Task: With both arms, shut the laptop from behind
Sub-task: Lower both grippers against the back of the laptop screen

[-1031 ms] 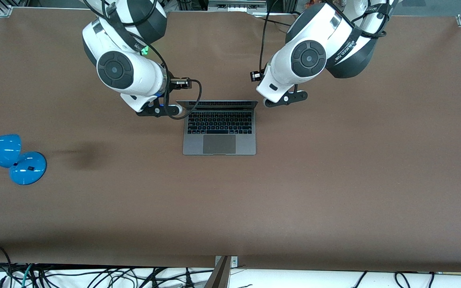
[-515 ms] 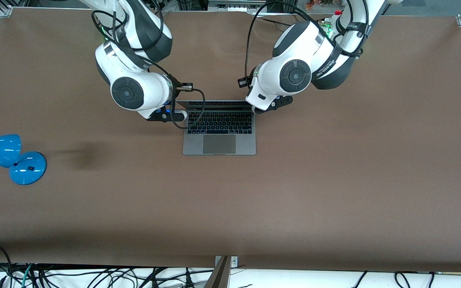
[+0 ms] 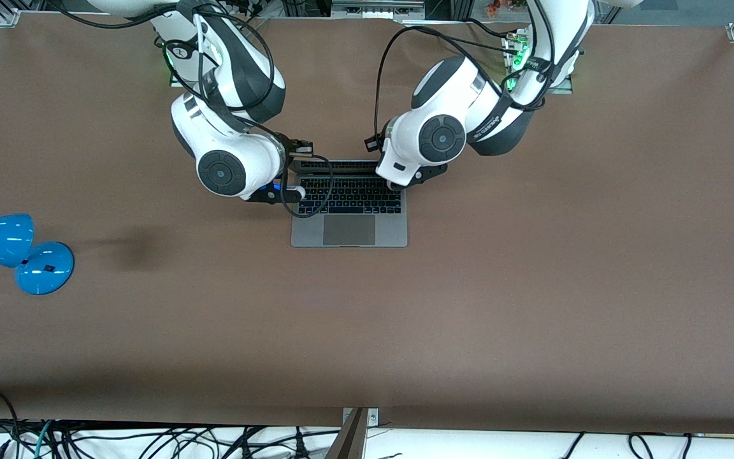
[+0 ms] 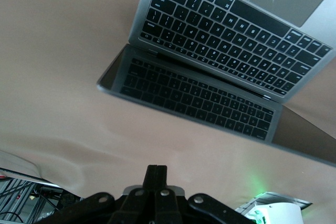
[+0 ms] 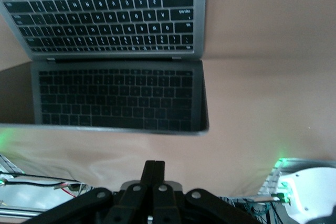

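Observation:
The grey laptop [image 3: 349,231] lies open at the middle of the table, its lid [image 3: 341,164] standing up on the side nearer the arms' bases. The dark screen [image 4: 194,98] [image 5: 118,95] mirrors the black keyboard [image 4: 231,27] [image 5: 107,22]. My left arm [image 3: 441,137] hangs over the lid corner toward its own end of the table, my right arm [image 3: 222,171] over the other lid corner. The left gripper [image 4: 156,169] and the right gripper [image 5: 154,164] are both shut and hold nothing. Each hovers over bare table by the lid's top edge, apart from it.
A blue desk lamp [image 3: 23,252] sits near the table edge at the right arm's end. A black cable [image 3: 313,191] from the right wrist loops over the keyboard's corner. Loose cables [image 3: 150,440] run along the table's near edge.
Both arms have swung in toward each other and toward the laptop; their wrists now overlap the lid's two corners. The laptop has not moved.

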Action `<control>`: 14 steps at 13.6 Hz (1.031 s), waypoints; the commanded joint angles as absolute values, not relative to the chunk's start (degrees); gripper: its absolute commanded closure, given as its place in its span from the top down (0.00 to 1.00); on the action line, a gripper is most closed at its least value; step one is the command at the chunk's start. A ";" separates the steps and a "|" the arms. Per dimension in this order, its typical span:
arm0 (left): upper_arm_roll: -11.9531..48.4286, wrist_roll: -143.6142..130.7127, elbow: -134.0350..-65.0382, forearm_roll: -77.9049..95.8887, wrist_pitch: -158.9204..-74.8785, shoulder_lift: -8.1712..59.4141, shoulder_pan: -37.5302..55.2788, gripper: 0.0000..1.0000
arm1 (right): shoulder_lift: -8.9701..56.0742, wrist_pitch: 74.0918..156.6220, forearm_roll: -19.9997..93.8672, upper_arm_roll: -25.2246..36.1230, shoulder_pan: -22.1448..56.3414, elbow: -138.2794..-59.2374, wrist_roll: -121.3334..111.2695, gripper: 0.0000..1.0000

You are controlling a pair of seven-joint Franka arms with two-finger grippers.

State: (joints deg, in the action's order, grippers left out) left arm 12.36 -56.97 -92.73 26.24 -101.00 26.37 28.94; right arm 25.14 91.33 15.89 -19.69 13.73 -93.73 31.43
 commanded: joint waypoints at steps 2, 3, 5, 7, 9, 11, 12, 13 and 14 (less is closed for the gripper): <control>11.52 -54.33 -91.58 24.35 -101.43 27.77 28.66 0.00 | 25.49 94.30 16.79 -19.69 13.80 -94.04 30.94 0.00; 11.34 -53.27 -91.58 24.35 -101.43 28.12 28.30 0.00 | 25.58 94.74 16.70 -19.69 13.80 -94.04 30.42 0.00; 11.16 -51.51 -91.50 24.26 -101.43 28.56 28.21 0.00 | 25.66 94.83 16.70 -19.34 13.71 -94.04 29.45 0.00; 10.73 -50.80 -91.49 24.17 -101.51 29.09 27.95 0.00 | 25.66 95.18 16.35 -19.25 13.71 -93.96 29.01 0.00; 10.11 -50.80 -91.41 24.17 -101.69 29.88 27.77 0.00 | 25.66 95.54 16.26 -19.16 13.71 -93.96 29.00 0.00; 9.58 -50.71 -90.18 23.47 -101.95 30.93 27.69 0.00 | 25.93 97.11 16.00 -19.07 13.71 -93.96 29.00 0.00; 9.58 -50.80 -89.39 22.94 -101.95 31.55 27.77 0.00 | 25.93 97.90 16.00 -19.07 13.71 -93.96 28.92 0.00; 9.58 -50.80 -88.69 22.85 -101.95 32.42 27.77 0.00 | 26.01 98.69 16.00 -19.07 13.71 -93.96 28.92 0.01; 9.58 -50.80 -87.81 22.85 -102.04 32.95 27.77 0.00 | 26.02 99.48 15.91 -19.07 13.71 -93.96 28.92 0.01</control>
